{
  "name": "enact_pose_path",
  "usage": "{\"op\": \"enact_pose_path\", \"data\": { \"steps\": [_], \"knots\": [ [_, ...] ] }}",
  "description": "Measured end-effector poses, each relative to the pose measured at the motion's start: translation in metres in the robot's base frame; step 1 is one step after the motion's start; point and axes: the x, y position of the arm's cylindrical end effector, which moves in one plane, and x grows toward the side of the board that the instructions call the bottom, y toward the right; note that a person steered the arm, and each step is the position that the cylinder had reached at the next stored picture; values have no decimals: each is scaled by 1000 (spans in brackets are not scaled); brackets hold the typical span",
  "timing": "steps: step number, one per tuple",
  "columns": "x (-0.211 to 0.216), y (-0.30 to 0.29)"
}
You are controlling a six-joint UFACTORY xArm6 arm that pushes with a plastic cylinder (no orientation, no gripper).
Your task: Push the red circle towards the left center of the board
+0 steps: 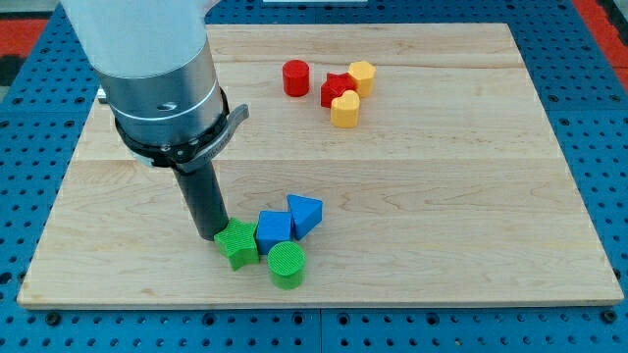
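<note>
The arm is reaching down from the view's upper left, its wide grey body covering the board's left part and narrowing to a dark rod. The rod has no jaws, so there is nothing on this tool to open or close; it is a plain stick. Its lower end, the tip [210, 235], is resting on the tabletop [442, 196] near the view's bottom, just left of the green star [237, 243] and touching it or very nearly so.

The green star is sitting at the left end of a tight cluster. The blue cube [274, 232] is pressing against its right side, and the blue triangle [305, 214] is leaning in at the blue cube's upper right corner. The green circle [287, 265] is lying just below the green star and the blue cube, touching both or nearly so.

The red circle [296, 77] is standing far from the tip, near the view's top and a little left of the board's middle line. It is standing alone, with a small gap to its right before the red star [336, 89]. The star is wedged between two yellow pieces: the yellow hexagon [362, 76] at its upper right and the yellow heart [344, 110] just below it, all three touching.

The board's right half is showing only bare pale wood, apart from the red star and the yellow pieces near the middle line.
</note>
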Motion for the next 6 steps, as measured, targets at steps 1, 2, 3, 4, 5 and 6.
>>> {"op": "enact_pose_path", "data": {
  "steps": [1, 2, 3, 4, 5, 6],
  "knots": [
    [0, -2],
    [0, -7],
    [0, -7],
    [-4, -7],
    [-27, -12],
    [-98, -61]
  ]
}}
